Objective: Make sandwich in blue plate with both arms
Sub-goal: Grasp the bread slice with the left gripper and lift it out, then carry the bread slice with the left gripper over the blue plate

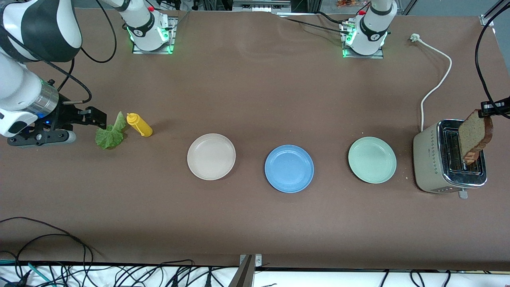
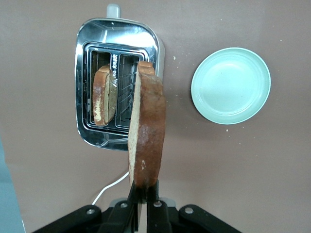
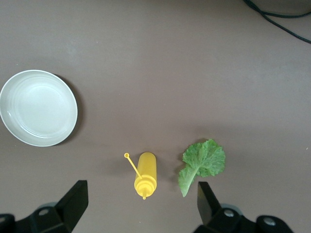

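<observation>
Table [image 1: 255,99]: brown, blue plate [image 1: 289,168] bare.
Left gripper [image 1: 487,108]: pinching bread slice [image 1: 475,135] over toaster [image 1: 449,157] (second slice inside).
Right gripper [image 3: 141,204]: spread wide above lettuce [image 1: 110,132].

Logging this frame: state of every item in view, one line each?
left gripper: shut on bread slice, above toaster
second slice: in toaster slot
right gripper: open, above mustard bottle and lettuce leaf
mustard bottle: standing upright, cap open
lettuce leaf: flat on table
blue plate: empty
cream plate: empty
green plate: empty
</observation>
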`<state>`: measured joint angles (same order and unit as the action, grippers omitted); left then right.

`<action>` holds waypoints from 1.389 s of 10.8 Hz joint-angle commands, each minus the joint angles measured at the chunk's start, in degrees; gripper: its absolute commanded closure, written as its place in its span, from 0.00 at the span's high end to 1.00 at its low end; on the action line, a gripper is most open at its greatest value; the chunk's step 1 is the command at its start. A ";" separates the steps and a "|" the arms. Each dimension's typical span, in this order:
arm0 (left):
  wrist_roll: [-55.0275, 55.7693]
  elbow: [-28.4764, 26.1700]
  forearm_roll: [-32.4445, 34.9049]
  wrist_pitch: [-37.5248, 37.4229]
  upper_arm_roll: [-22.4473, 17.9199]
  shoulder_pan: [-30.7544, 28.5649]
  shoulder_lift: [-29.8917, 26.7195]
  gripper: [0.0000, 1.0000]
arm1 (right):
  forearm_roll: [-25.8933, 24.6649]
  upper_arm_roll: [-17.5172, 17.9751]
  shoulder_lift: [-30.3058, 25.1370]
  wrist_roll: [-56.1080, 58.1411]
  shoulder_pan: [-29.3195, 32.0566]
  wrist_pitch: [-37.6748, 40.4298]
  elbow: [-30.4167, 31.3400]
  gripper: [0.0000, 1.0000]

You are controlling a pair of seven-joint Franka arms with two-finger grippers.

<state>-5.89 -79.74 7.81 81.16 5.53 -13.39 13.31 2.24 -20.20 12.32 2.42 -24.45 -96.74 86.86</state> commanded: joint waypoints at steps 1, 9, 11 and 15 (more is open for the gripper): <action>0.17 0.19 0.01 -0.65 1.14 0.29 0.31 0.00 | 0.84 0.07 -0.54 -0.66 -0.16 0.33 0.07 1.00; 3.08 -4.01 -17.04 8.81 2.03 12.40 5.76 0.00 | 0.84 0.07 -0.45 -0.58 -0.07 0.24 0.07 1.00; 7.44 -4.11 -26.12 12.34 2.03 16.54 8.91 0.00 | 0.84 0.07 -0.45 -0.58 -0.07 0.24 0.07 1.00; 9.23 -3.85 -35.56 21.13 2.03 20.50 16.11 0.00 | 0.84 0.07 -0.36 -0.58 -0.07 0.24 0.15 1.00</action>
<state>2.85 -84.42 -23.12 98.81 8.24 4.47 25.75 2.28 -20.17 12.37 2.41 -24.49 -96.76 86.88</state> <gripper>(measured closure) 0.921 0.000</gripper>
